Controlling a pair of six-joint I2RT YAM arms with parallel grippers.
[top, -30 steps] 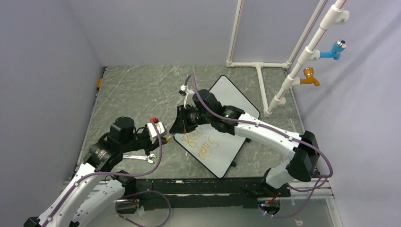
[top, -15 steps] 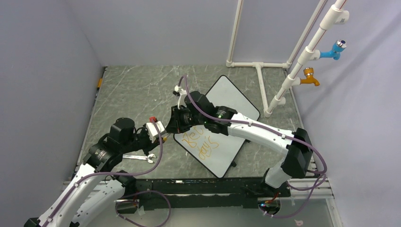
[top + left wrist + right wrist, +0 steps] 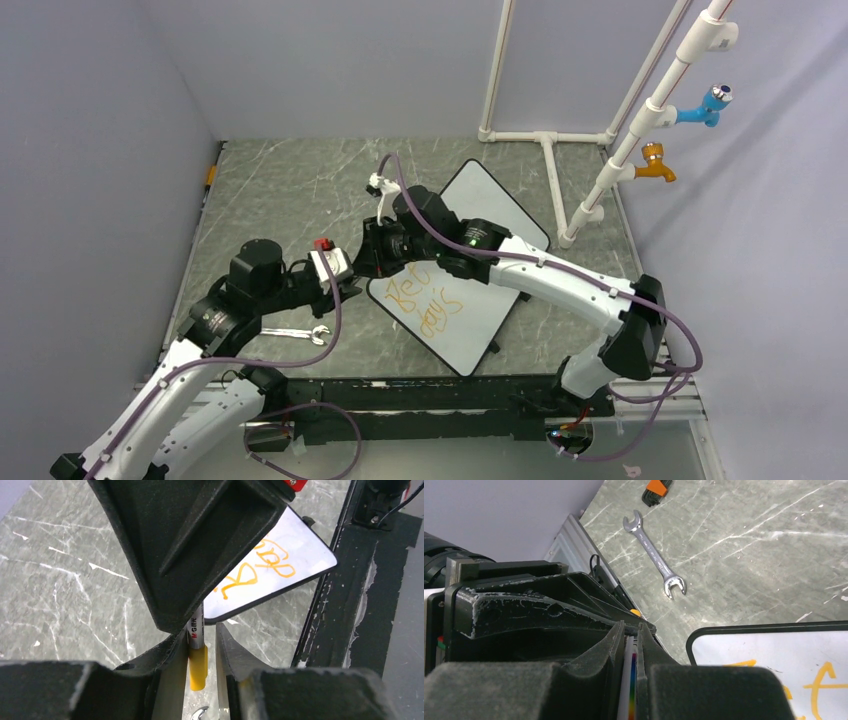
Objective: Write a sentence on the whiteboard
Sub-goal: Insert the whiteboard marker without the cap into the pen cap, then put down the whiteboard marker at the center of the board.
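Top external view: both arms meet just beside the left corner of the whiteboard (image 3: pixel 478 330), which lies flat and turned at an angle on the table (image 3: pixel 290 200).
Writing: orange lettering (image 3: pixel 430 305) stands in two short lines on the whiteboard's near half; I judge it is finished.
Right arm: the right gripper (image 3: pixel 630 627) is closed tight on the marker (image 3: pixel 195 632).
Left arm: the left gripper (image 3: pixel 200 632) has its jaws a little apart around the marker's orange end, with a gap on one side, so it grips nothing.
Side object: a wrench (image 3: pixel 290 333) lies left of the whiteboard, well apart from it.
Risk one: if a left finger rubs the orange end while leaving, the marker can tilt in the right gripper.
Risk two: a tilted marker can miss the whiteboard, or press hard and push it, because nothing visible fixes it.
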